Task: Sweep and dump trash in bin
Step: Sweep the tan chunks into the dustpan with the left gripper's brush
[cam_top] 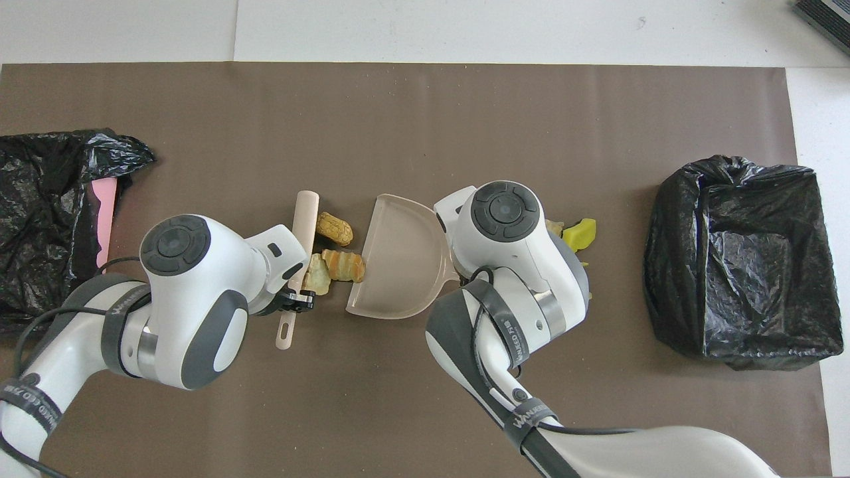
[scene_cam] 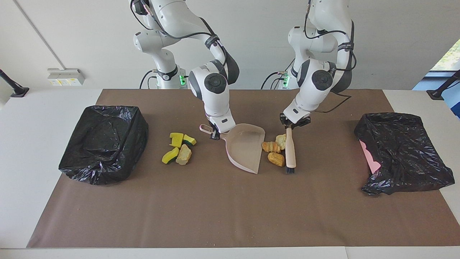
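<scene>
Trash lies in two small heaps near the middle of the brown mat (scene_cam: 215, 216), a little toward the robots' edge of the table. One heap, the golden-brown pastry pieces (scene_cam: 275, 151) (three can be counted, one paler), sits between the dustpan (scene_cam: 246, 149) and the hand brush (scene_cam: 290, 151), touching or just beside both. The other heap, yellow sponge wedges (scene_cam: 176, 144) with a pale crumbly chunk (scene_cam: 184, 154), lies beside the dustpan toward the right arm's end.

The right gripper (scene_cam: 215, 133) is down at the dustpan's handle, its fingers closed on it; the pan rests on the mat with its open mouth turned toward the pastry pieces. The left gripper (scene_cam: 291, 124) has its fingers clamped on the brush's pale handle, with the dark bristles (scene_cam: 290, 169) at the end away from the robots, touching the mat.

A bin lined with a black bag (scene_cam: 104, 142) stands near the table edge at the right arm's end, well apart from the sponge wedges. A second black-bagged bin (scene_cam: 402, 151), with a pink strip showing at its side, stands near the edge at the left arm's end.
</scene>
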Robot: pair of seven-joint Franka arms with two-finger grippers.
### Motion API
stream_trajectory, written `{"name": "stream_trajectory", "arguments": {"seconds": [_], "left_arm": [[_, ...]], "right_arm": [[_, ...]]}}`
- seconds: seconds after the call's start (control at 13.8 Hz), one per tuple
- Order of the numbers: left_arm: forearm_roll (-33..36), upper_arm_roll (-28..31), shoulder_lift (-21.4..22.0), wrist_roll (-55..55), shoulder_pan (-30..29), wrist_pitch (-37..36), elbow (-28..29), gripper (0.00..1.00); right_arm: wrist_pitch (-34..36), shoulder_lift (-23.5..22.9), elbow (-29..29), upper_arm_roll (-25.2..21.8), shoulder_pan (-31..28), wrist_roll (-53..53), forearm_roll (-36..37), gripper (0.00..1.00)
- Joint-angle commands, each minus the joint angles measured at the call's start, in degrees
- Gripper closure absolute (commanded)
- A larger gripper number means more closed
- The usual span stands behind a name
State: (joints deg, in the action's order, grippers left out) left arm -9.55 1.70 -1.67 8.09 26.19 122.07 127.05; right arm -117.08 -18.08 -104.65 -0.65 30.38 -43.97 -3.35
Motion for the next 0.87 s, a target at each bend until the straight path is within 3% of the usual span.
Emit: {"name": "stream_trajectory", "arguments": {"seconds": [0.0,0.14,0.29,0.51,0.8], "left_arm": [[-8.5,0.7,0.7,0.4,4.8,1.9,0.5,1.00],[-13.7,0.6,0.9,6.2,9.8,2.3,-0.1,1.00],[-14.5,0.1,0.6,15.1,13.4,4.5,-1.3,1.00],[-14.4,0.4,1.7,15.6,12.6,-0.8,-4.3,1.00],[-13.6,0.6,6.1,16.0,7.0,-10.6,-5.4,1.00]], "right_arm": [[-1.0,1.4,-2.3,0.2,0.0,1.8,0.4,1.00],[-1.0,1.4,-2.3,0.3,0.1,2.1,0.4,1.00],[-1.0,1.4,-2.3,0.3,0.1,2.1,0.4,1.00],[-1.0,1.5,-2.3,0.2,0.1,2.1,0.4,1.00],[-1.0,1.6,-2.4,0.2,0.0,2.1,0.4,1.00]]}}
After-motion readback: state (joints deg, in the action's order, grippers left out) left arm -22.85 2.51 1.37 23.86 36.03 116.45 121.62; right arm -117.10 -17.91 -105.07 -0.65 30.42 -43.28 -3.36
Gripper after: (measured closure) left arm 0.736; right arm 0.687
